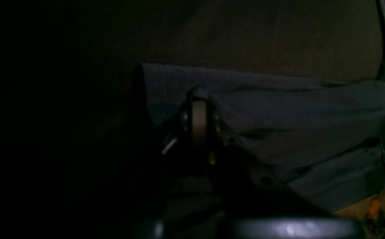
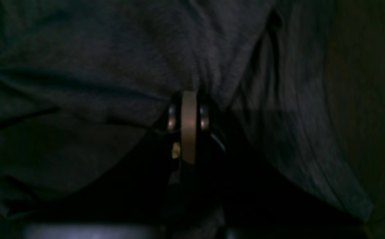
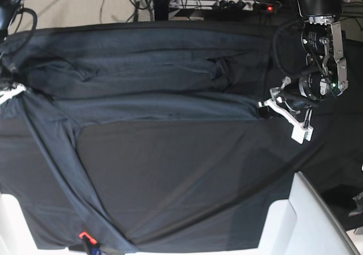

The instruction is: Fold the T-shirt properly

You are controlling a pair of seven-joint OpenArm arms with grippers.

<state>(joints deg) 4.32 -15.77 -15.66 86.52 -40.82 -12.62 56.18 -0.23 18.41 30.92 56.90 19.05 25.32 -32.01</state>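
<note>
Black table-covering cloth (image 3: 187, 181) spreads over nearly the whole base view, smooth and matte with long shallow diagonal creases, its near corners giving way to white panels (image 3: 306, 221). Beyond the cloth's far edge lies pale floor with cables and a power strip (image 3: 227, 4).

Across the far half of that cloth stretches the T-shirt (image 3: 142, 90), a soft charcoal knit, slightly bluer than the cloth, gathered into long horizontal folds and ridges running from one side edge of the cloth most of the way to the other, with a bunched knot of fabric toward the side of the left arm.

At that end of the T-shirt the left gripper (image 1: 199, 99) has its jaws pressed together on the shirt's edge, the fabric pulling in wrinkles away from the pinch. At the opposite end, the right gripper (image 2: 189, 96) is likewise clamped on a bunch of the fuzzy knit, which puckers into radiating creases around the pale fingertip pad.
</note>
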